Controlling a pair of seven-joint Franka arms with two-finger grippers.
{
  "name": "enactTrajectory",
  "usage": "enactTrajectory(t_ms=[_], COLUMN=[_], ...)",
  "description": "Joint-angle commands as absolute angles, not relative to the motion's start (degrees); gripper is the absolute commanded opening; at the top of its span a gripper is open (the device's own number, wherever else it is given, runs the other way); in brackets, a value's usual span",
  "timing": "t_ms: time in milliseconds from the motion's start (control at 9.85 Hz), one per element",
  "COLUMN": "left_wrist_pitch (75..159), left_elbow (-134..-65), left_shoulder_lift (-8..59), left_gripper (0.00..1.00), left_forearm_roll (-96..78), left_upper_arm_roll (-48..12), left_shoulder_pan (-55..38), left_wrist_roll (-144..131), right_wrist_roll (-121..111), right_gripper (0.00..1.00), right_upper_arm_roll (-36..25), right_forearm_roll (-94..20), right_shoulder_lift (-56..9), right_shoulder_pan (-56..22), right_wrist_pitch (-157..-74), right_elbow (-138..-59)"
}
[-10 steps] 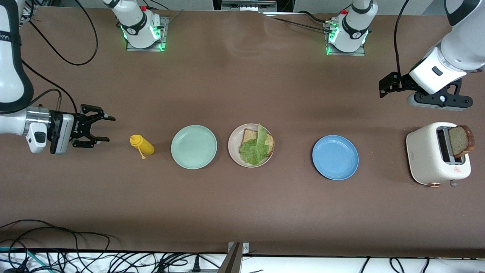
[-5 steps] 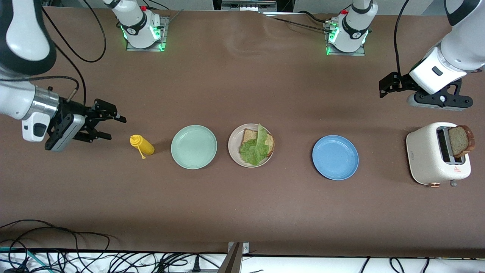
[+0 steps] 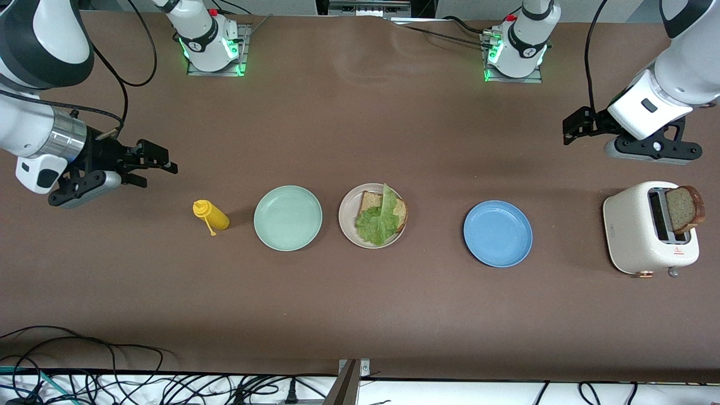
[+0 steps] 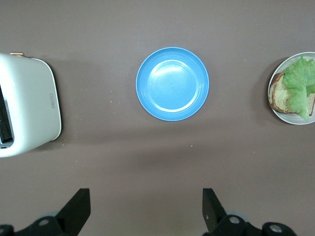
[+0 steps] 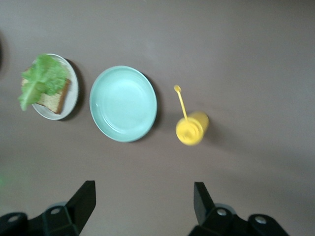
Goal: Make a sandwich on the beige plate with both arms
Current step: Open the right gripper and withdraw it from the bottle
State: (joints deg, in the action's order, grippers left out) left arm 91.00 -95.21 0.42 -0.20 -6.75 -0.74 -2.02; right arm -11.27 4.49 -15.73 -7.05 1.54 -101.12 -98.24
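Note:
The beige plate point(image 3: 346, 216) sits mid-table and holds one bread slice point(image 3: 368, 201) with a green lettuce leaf point(image 3: 379, 220) on top. A second bread slice point(image 3: 683, 209) stands in the white toaster point(image 3: 641, 230) at the left arm's end. My right gripper point(image 3: 160, 169) is open and empty over bare table by the yellow bottle point(image 3: 211, 215). My left gripper point(image 3: 571, 130) is open and empty over bare table by the toaster, waiting. The left wrist view shows the plate point(image 4: 290, 120) and lettuce point(image 4: 301, 81). The right wrist view shows them too, plate point(image 5: 74, 93) and lettuce point(image 5: 42, 78).
A mint-green plate point(image 3: 288, 217) lies between the bottle and the beige plate. A blue plate point(image 3: 498, 233) lies between the beige plate and the toaster. Cables run along the table edge nearest the front camera.
My right gripper has risen and swung away from the front camera, turning as it went. The left arm, plates, bread and lettuce have not moved.

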Motion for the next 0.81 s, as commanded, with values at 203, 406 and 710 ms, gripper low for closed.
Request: enactTrajectory(t_ms=[203, 406, 710], left_wrist_pitch=[90.5, 90.5, 90.5], left_elbow=[-95.2, -95.2, -95.2], left_shoulder_lift=[0.0, 0.0, 0.0], left_gripper=[1.00, 1.00, 1.00], left_forearm_roll=[-1.1, -1.1, -1.1], left_upper_arm_roll=[-6.5, -6.5, -6.5], left_shoulder_pan=[-1.0, -1.0, -1.0], left_wrist_roll=[-2.6, -2.6, -2.6], right_wrist_roll=[7.3, 11.3, 8.2], right_gripper=[1.00, 1.00, 1.00], right_upper_arm_roll=[4.2, 4.6, 2.0], right_forearm_roll=[-3.5, -0.9, 2.8], right_shoulder_lift=[-0.9, 1.2, 2.4], right_shoulder_pan=[1.8, 2.2, 3.4], right_wrist_pitch=[-90.3, -85.5, -83.8], right_elbow=[-99.3, -99.3, -99.3])
